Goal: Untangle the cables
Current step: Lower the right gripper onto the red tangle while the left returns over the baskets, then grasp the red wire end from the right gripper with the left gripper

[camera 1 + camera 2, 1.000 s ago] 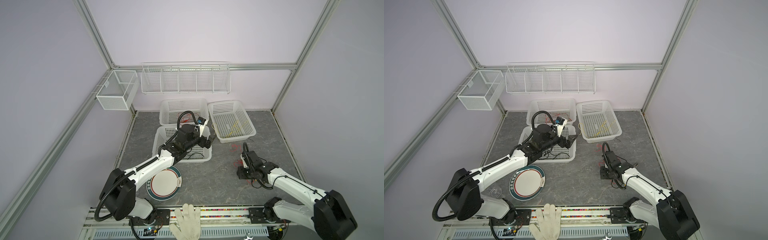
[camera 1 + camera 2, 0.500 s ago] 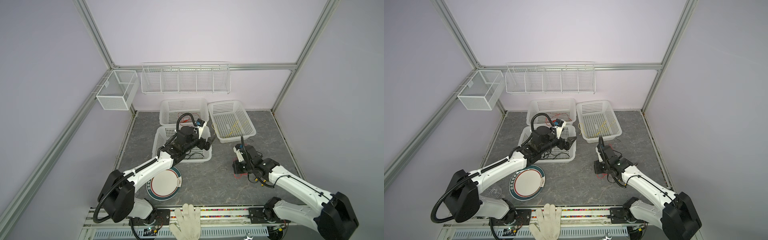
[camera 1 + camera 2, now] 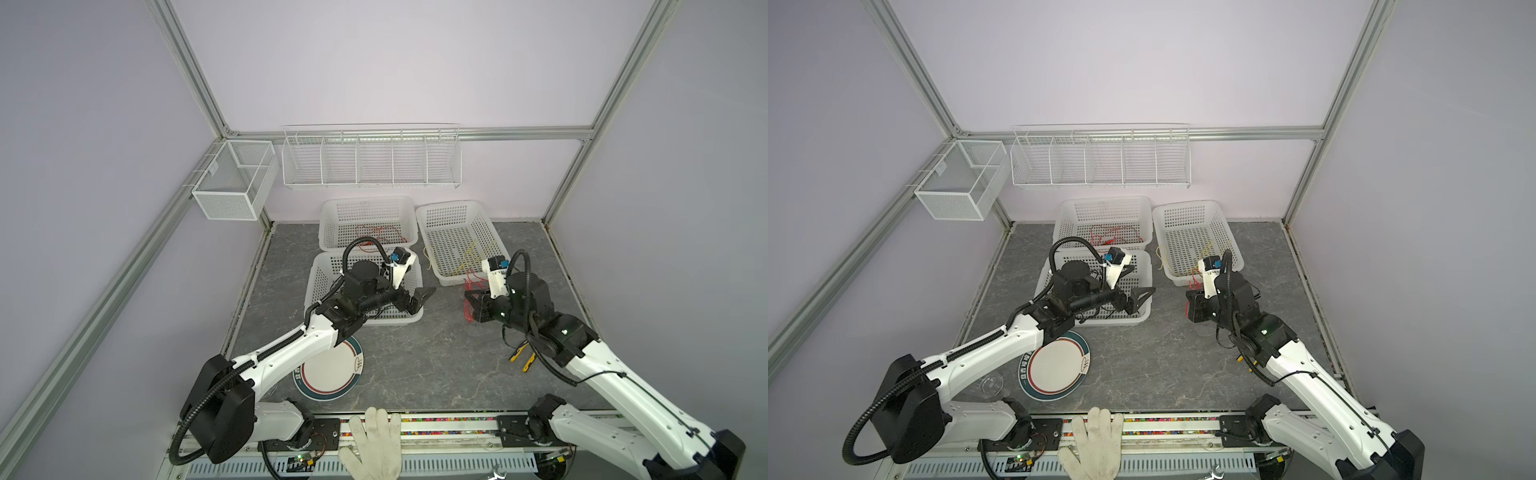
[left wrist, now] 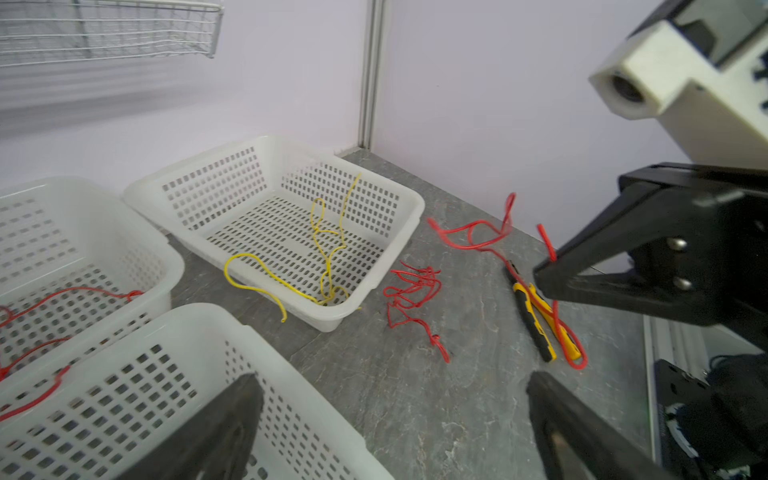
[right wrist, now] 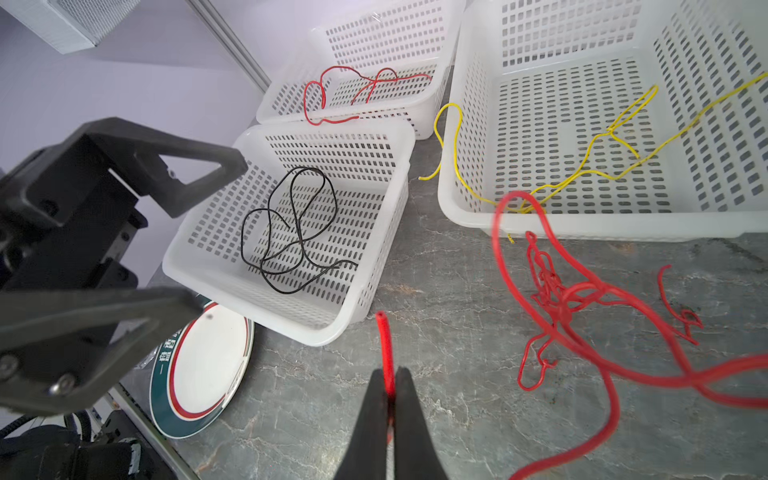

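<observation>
My right fingers (image 5: 409, 415) pinch one red cable (image 5: 384, 345); my left fingers (image 5: 199, 151) are spread wide. Three white baskets (image 3: 368, 200), one plate (image 3: 328, 370).

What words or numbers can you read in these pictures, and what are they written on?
Plate, green rim: Chinese characters, too blurred to read.
Plate, white face: a small brown mark, too small to tell if it is writing.
Right arm's white camera mount: tiny dark print, too small to read.
Nothing else readable shows.
</observation>
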You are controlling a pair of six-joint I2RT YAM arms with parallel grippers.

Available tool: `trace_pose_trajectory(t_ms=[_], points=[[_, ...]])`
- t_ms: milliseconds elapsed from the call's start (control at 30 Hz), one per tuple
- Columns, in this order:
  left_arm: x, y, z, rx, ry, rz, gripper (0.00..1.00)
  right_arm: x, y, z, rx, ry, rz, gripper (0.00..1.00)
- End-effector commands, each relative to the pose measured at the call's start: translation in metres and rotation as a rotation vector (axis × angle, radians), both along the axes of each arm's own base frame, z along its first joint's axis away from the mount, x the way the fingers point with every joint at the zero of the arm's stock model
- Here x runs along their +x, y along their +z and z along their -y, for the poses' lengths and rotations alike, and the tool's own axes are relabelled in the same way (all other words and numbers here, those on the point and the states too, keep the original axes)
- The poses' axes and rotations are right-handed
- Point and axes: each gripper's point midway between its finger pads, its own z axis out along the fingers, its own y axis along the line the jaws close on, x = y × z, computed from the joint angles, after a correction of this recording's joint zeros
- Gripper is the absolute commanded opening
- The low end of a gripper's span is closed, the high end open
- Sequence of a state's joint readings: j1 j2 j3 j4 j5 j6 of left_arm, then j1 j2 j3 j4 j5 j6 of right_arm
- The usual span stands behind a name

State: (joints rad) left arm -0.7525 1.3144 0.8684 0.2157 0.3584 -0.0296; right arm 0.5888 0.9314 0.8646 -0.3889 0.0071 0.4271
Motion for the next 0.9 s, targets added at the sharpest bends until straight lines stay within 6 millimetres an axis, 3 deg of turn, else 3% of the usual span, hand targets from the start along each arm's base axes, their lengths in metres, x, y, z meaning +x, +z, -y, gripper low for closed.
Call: trace_pose_trajectory(t_ms=[0, 100, 267, 567, 733, 867], points=[[-0.029, 0.008, 0.017, -0.036, -0.137, 0.046, 0.99, 0.004, 0.03, -0.003, 0.084, -0.013, 0.055, 0.06], [-0.044, 0.003, 0.033, -0.024, -0.187, 0.061, 0.99, 0.003, 0.046, -0.01, 0.125, 0.021, 0.089, 0.06], [-0.061, 0.005, 0.058, -0.053, -0.245, 0.083, 0.99, 0.006, 0.055, -0.015, 0.151, 0.037, 0.113, 0.06], [-0.04, 0.012, 0.071, -0.153, -0.13, 0.086, 0.98, 0.004, 0.065, -0.024, 0.192, 0.087, 0.144, 0.06], [-0.04, 0.013, 0.079, -0.209, -0.155, 0.047, 0.84, 0.002, 0.068, -0.027, 0.201, 0.106, 0.166, 0.06], [-0.039, 0.008, 0.089, -0.203, -0.176, -0.001, 0.57, 0.002, 0.07, -0.028, 0.21, 0.117, 0.183, 0.06]])
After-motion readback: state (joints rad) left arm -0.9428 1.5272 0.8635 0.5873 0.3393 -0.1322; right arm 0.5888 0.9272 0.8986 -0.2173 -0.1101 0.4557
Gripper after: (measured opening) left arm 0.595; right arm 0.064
